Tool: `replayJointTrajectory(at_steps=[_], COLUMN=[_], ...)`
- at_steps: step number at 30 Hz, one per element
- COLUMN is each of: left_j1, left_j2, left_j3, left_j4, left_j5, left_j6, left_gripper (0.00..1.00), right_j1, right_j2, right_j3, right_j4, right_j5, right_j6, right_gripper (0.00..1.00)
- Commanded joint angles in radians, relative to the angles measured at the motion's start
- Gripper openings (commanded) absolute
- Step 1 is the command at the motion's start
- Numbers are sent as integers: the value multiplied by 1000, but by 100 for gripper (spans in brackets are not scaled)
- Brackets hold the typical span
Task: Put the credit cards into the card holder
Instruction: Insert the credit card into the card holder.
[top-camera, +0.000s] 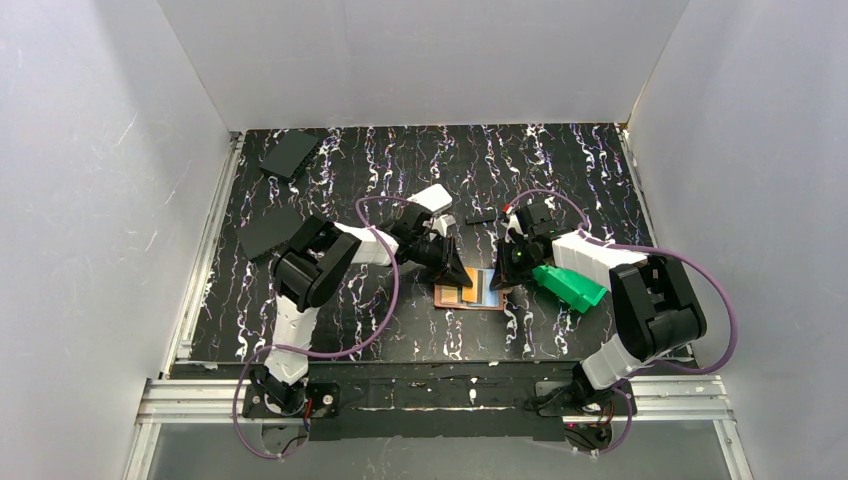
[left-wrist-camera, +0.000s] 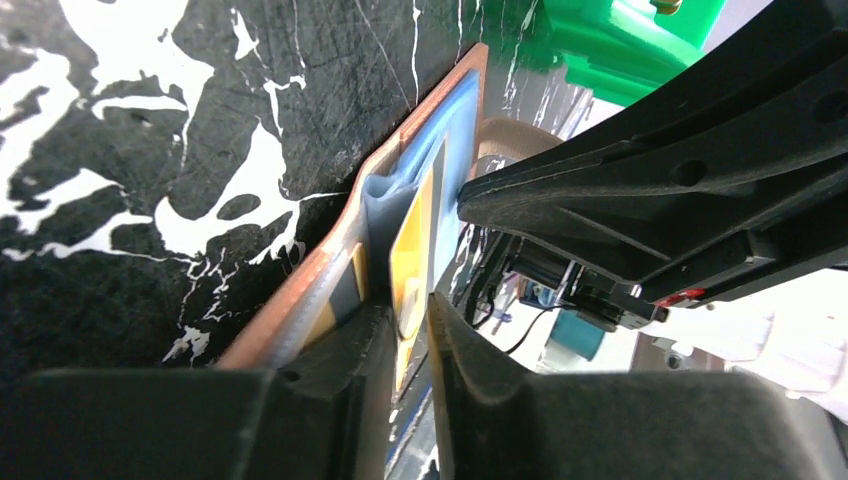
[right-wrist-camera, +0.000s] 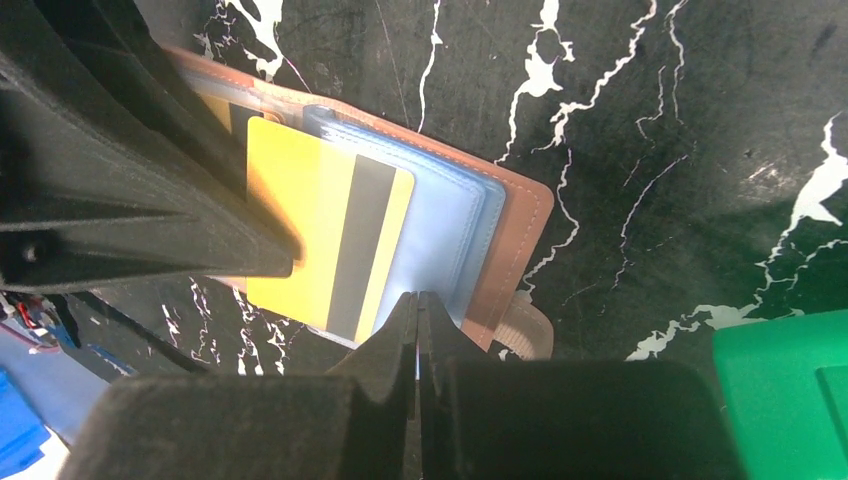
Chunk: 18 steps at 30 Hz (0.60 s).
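The card holder (top-camera: 488, 291), orange-brown leather with light-blue inner panels, lies open on the table between my grippers. It also shows in the right wrist view (right-wrist-camera: 520, 225) and, edge-on, in the left wrist view (left-wrist-camera: 330, 260). My left gripper (top-camera: 456, 276) (left-wrist-camera: 412, 312) is slightly open around a yellow credit card (left-wrist-camera: 410, 250) with a dark stripe (right-wrist-camera: 320, 225). The card lies over the light-blue panel (right-wrist-camera: 440, 220), its far edge at the pocket. My right gripper (top-camera: 503, 281) (right-wrist-camera: 417, 300) is shut, pinching the near edge of the light-blue panel. Another yellowish card (right-wrist-camera: 215, 105) sits in the holder's other side.
A green plastic bin (top-camera: 568, 286) (right-wrist-camera: 780, 390) lies right beside the right gripper. Two flat black pieces (top-camera: 290, 153) (top-camera: 268, 230) lie at the back left. A small black object (top-camera: 480, 216) lies behind the grippers. White walls enclose the table.
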Motion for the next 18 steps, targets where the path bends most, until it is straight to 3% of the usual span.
replayJointTrajectory(at_steps=[1,5,8,12,18], left_j1=[-8,-9,-10,-10,-16], left_j2=[-71,-108,-143,-171,-153], left_j3=[-11,-11,43,80,84], left_j4=[-33,-102,-284,-421,-416], left_j5=[-52,-71,-139,-197,-189], left_j6=[1,46,154,223,217], left_gripper=[23,41,50,56,56], right_j1=[-1,-3,-5,-5,-5], right_j2=[-16,-24,-26,-23,-20], right_j3=[-11,-7,-7,-5,-3], right_j4=[-16,-24,-25,-27,-27], right_j5=[17,21,20,17,15], right_j6=[-9,-14,-14,-17,-18], right_gripper=[4,4,4,4,4])
